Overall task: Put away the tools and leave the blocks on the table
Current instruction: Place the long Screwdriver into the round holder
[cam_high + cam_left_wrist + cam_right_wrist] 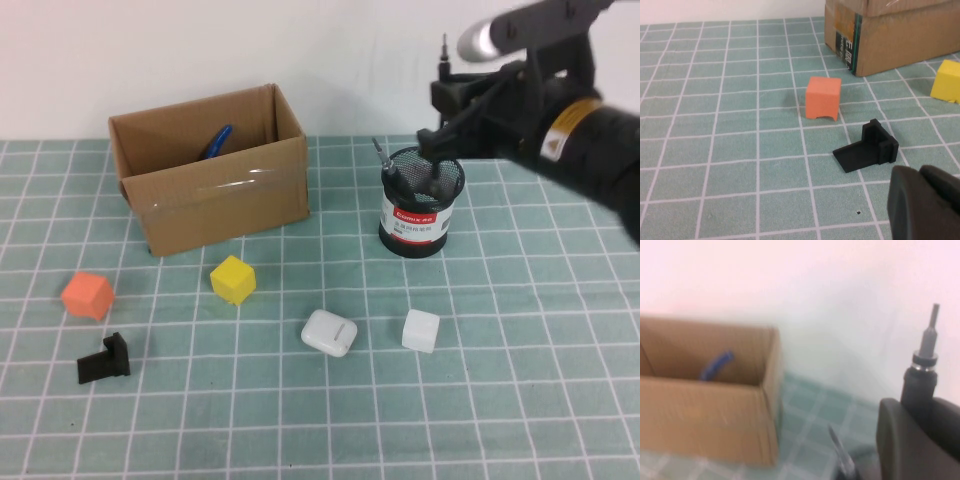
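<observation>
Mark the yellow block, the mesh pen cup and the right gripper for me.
yellow block (232, 278), high view, on its top face.
mesh pen cup (420, 215), high view, on its labelled front wall.
right gripper (447, 98), high view, above the cup, midway between fingertips shut on the screwdriver (925, 357).

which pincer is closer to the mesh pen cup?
Right. The right pincer holds a screwdriver just above the mesh pen cup; the left pincer sits by the black bracket.

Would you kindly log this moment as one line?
right tool: shut on screwdriver, above mesh cup | left tool: near bracket | pliers: boxed
</observation>
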